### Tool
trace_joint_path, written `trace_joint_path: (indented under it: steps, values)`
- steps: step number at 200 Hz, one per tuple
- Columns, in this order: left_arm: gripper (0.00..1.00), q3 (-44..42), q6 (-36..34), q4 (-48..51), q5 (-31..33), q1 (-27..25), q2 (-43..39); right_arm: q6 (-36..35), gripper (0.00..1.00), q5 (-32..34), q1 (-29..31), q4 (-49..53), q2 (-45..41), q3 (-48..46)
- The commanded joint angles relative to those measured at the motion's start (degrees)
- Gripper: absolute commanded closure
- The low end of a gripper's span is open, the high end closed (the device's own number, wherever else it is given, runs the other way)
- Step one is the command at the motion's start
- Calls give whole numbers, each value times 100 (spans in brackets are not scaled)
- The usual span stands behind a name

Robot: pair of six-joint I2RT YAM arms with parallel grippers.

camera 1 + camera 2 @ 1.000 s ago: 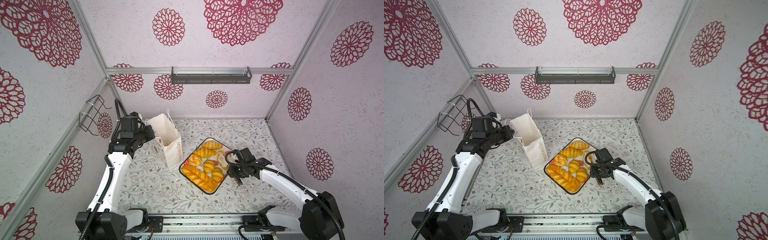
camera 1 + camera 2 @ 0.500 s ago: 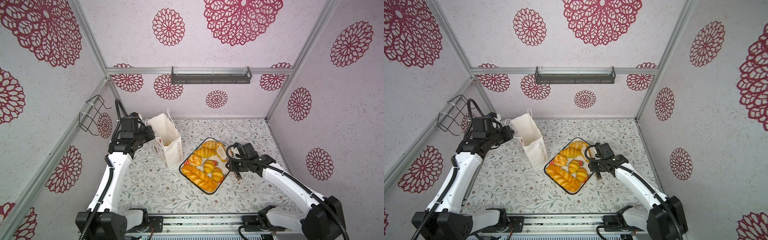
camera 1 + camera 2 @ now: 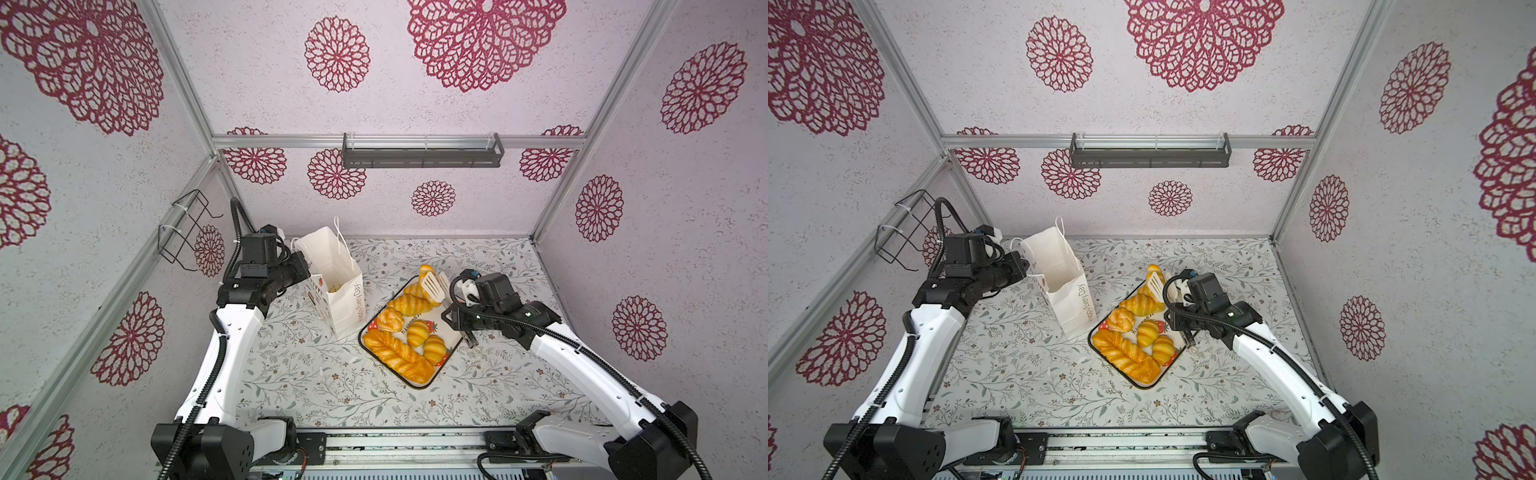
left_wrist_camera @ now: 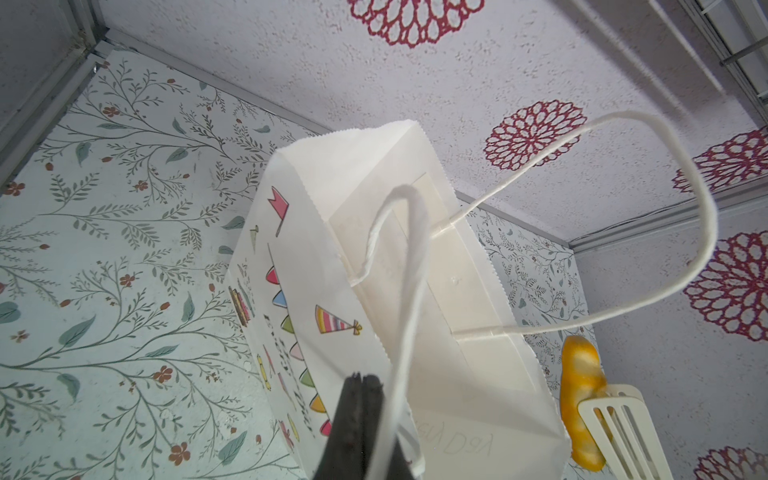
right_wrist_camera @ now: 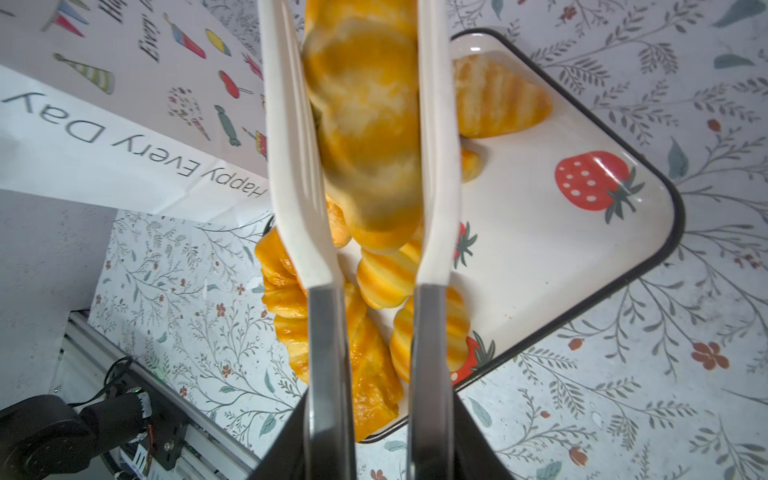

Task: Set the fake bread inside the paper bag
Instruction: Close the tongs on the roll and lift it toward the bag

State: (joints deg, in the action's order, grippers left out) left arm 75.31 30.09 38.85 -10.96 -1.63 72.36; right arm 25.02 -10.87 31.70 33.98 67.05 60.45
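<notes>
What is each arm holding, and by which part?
Right fingers: tongs, by their metal shanks; the tongs pinch a pastry by its sides. Left fingers: shut beside the bag handle, grip unclear.

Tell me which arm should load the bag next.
Right. The right gripper holds tongs clamped on a pastry above the tray; the left gripper is shut at the handle of the bag, steadying it.

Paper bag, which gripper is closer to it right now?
Left. The left gripper sits shut at the handle of the paper bag; the right gripper holds tongs by the tray, apart from it.
</notes>
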Motion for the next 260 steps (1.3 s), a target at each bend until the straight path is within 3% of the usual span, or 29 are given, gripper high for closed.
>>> trace_joint_path:
  steps: [1, 124, 186, 260]
  values:
    - [100, 18, -8, 35, 48, -38, -64, -136, 76, -155, 131, -355, -39, 404]
    - [100, 54, 73, -54, -116, -38, -82, -385, 76, -205, 1024, -714, 890, 1929]
    - [100, -130, 205, -498, -648, -39, -261, -550, 76, -205, 1400, -708, 1331, 2575]
    - [100, -276, 267, -648, -757, -38, -323, -767, 75, -187, 1785, -623, 1805, 3384]
